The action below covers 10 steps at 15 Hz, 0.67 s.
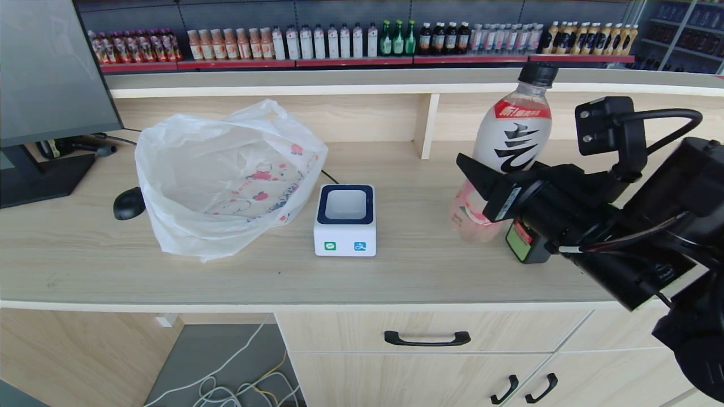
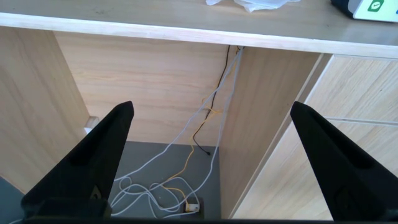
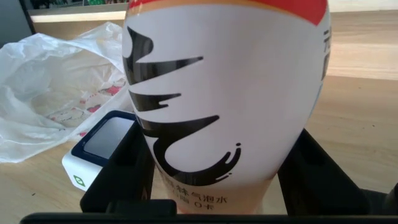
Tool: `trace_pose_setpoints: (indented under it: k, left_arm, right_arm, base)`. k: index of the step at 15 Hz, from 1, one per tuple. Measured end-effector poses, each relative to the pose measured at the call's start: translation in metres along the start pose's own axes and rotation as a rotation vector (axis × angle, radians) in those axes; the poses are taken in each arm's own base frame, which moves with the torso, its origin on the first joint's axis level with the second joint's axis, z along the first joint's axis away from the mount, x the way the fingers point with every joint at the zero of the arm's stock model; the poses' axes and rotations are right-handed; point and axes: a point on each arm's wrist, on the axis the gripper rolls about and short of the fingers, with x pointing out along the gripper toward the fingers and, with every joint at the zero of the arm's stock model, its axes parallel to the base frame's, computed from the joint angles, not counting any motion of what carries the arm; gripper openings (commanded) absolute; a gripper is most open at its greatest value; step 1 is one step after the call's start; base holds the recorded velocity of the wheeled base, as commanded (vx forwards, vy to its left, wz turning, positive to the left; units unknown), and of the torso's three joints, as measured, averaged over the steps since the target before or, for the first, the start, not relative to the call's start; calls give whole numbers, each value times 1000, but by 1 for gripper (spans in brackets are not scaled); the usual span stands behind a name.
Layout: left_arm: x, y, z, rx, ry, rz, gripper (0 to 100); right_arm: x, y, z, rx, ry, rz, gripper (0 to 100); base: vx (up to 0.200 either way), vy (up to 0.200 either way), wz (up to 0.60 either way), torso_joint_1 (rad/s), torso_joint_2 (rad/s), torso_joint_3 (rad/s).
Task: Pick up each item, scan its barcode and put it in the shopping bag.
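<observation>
A tall bottle (image 1: 512, 138) with a white label, black brush mark and black cap leans slightly at the right of the wooden counter (image 1: 396, 271). My right gripper (image 1: 498, 189) is shut on the bottle's lower half, one finger on each side. The right wrist view shows the bottle (image 3: 230, 93) close up between the fingers (image 3: 118, 180). The white scanner (image 1: 345, 220) with a dark-rimmed window sits mid-counter. The white plastic shopping bag (image 1: 226, 175) stands open to its left. My left gripper (image 2: 211, 162) hangs open below the counter edge, holding nothing.
A small dark item (image 1: 523, 243) with a green and red label lies on the counter beside my right wrist. A black mouse (image 1: 129, 203) and a monitor (image 1: 51, 68) sit at the far left. A wooden divider (image 1: 427, 124) rises behind. Drawers (image 1: 427, 338) front the counter below.
</observation>
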Motion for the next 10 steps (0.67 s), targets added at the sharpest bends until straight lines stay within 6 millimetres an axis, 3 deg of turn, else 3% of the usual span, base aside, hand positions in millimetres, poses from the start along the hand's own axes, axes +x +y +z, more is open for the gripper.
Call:
trace_pose_setpoints:
  k: [3, 10]
  left_arm:
    - [0, 0, 0, 0, 0, 0, 100]
    - [0, 0, 0, 0, 0, 0, 100]
  right_arm:
    - [-14, -2, 6, 2, -10, 6, 0]
    - [-68, -12, 16, -1, -14, 59, 0]
  base:
    - [0, 0, 0, 0, 0, 0]
    - [0, 0, 0, 0, 0, 0]
